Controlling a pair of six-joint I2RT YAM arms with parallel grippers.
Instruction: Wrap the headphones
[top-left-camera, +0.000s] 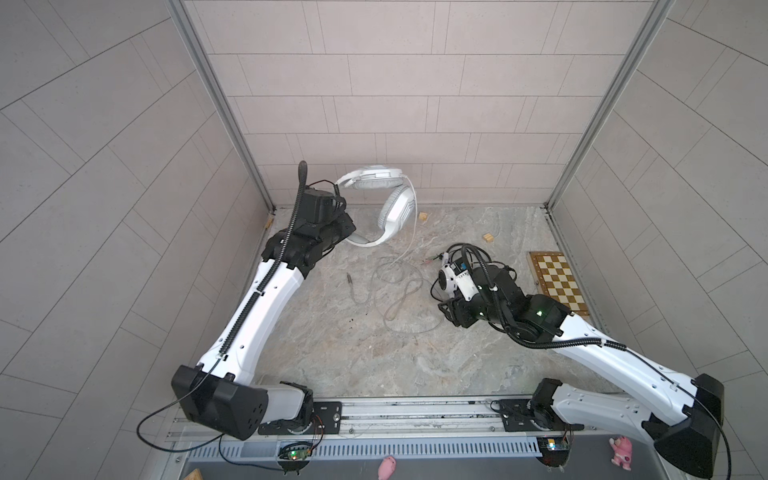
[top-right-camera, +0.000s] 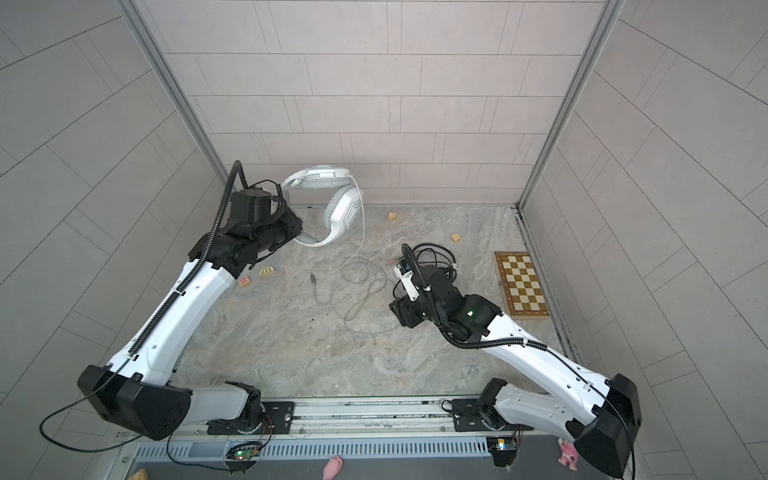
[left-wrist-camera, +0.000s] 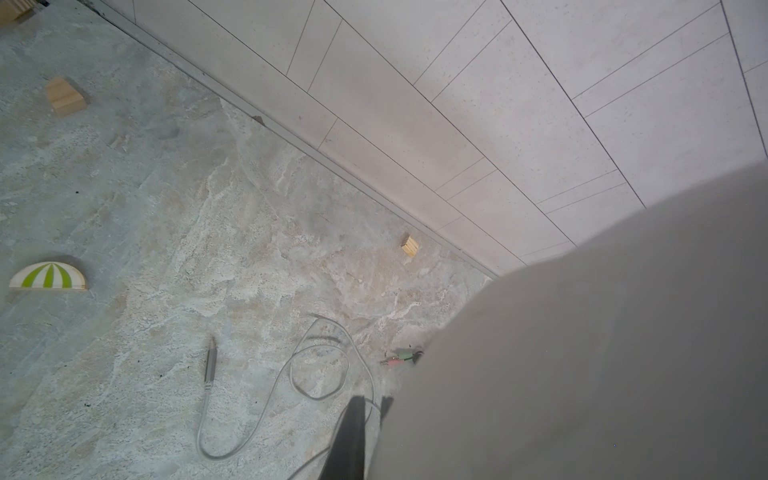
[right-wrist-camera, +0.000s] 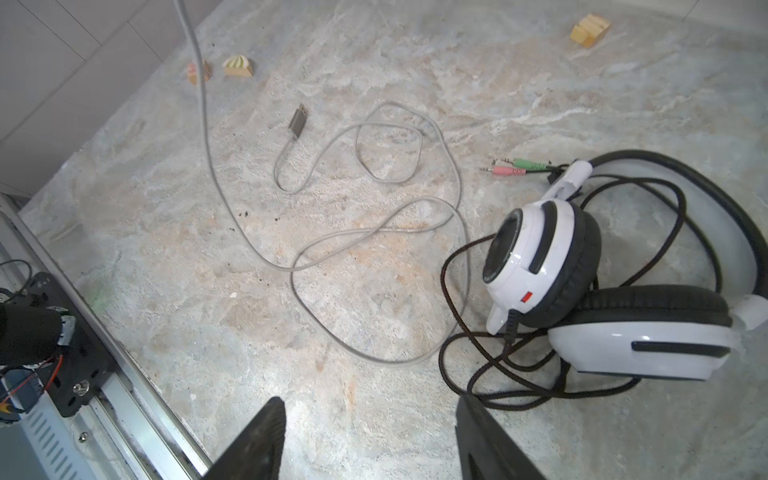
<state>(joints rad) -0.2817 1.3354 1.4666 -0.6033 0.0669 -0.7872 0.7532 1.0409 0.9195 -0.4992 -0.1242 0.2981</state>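
Observation:
The white headphones (top-left-camera: 388, 210) hang off the table near the back wall, with my left gripper (top-left-camera: 348, 237) shut on their headband. In the left wrist view they are a big grey blur (left-wrist-camera: 602, 332) beside the left gripper (left-wrist-camera: 372, 405). Their grey cable (top-left-camera: 399, 291) drops to the table in loose loops (right-wrist-camera: 374, 232) ending in a USB plug (right-wrist-camera: 298, 120). The black-and-white headphones (right-wrist-camera: 540, 257) lie on the table with their black cable (right-wrist-camera: 478, 374) tangled around them, mostly hidden under my right arm in both top views. My right gripper (right-wrist-camera: 369, 399) is open over bare table beside that cable, holding nothing.
A chessboard (top-left-camera: 557, 282) lies at the right wall. Small wooden blocks (top-left-camera: 422, 217) (top-left-camera: 489, 237) sit near the back wall, and a striped half-round block (top-right-camera: 268, 271) and a red block (top-right-camera: 244, 281) sit by the left arm. Pink and green jack plugs (right-wrist-camera: 515, 166) lie beside the black-and-white headset.

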